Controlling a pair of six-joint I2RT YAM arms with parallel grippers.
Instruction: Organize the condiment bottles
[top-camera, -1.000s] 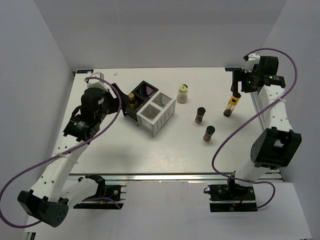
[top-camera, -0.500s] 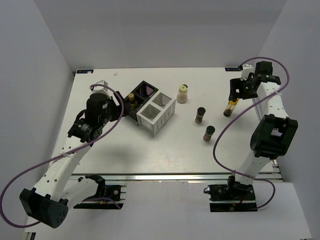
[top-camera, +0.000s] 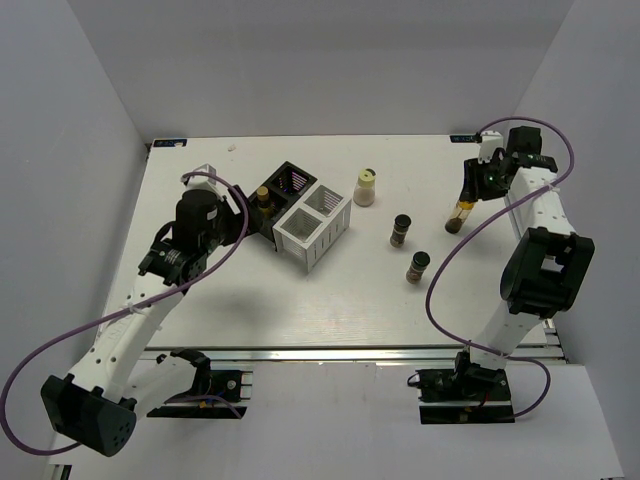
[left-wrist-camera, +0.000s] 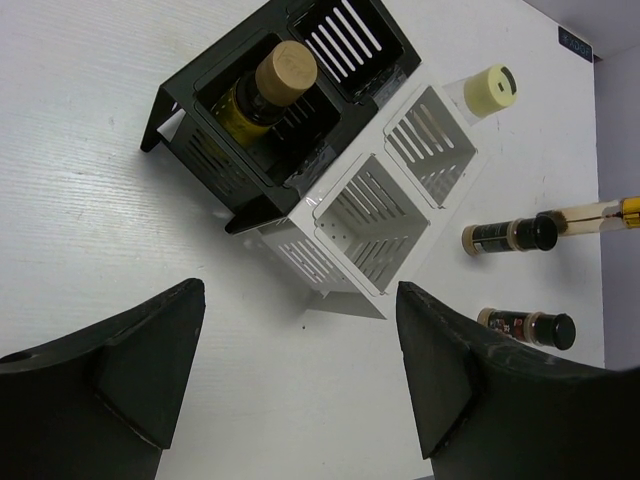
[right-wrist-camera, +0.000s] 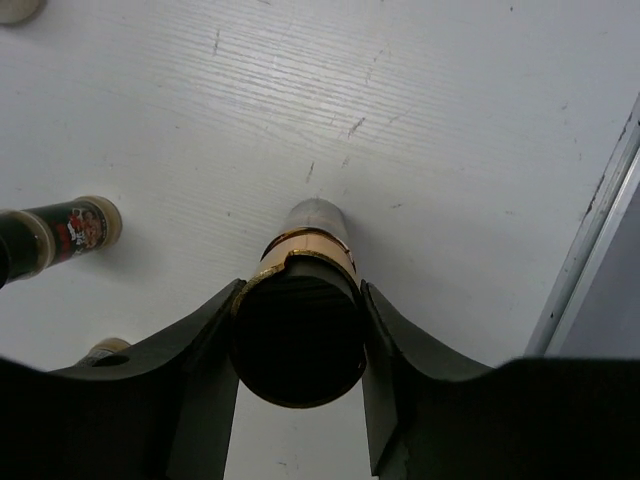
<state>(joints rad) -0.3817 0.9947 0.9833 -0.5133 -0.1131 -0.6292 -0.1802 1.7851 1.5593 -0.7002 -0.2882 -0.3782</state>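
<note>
Yellow bottle (top-camera: 460, 212) is hanging in the right gripper (top-camera: 469, 190) near the table's (top-camera: 200, 310) far right edge, well apart from the boxes. The wrist view is showing both fingers (right-wrist-camera: 210, 340) pressing against the bottle's sides just below its dark cap, so the pincer is pinching it firmly. Whether the base is touching the table I cannot tell.

The left gripper (left-wrist-camera: 300, 295) is hovering spread and carrying nothing, just beside the black box (left-wrist-camera: 180, 100) and the white box (left-wrist-camera: 290, 255). A tan-capped bottle (left-wrist-camera: 265, 85) is sitting in one black compartment; the others are looking vacant. The jar (top-camera: 365, 188) is standing just beyond the white box, and two dark bottles (top-camera: 400, 229) are standing between the boxes and the yellow bottle.

The step in hand is probably carrying the yellow bottle over to a free compartment. Doing it well is calling for:
- lifting high enough that the base is passing over the two dark bottles and the jar, or routing behind them;
- keeping the bottle upright, since it is looking slightly tilted from above;
- centring it over one compartment before lowering, as the walls are leaving little room;
- letting go only once the base is resting inside;
- keeping the left gripper out of the right arm's path.
</note>
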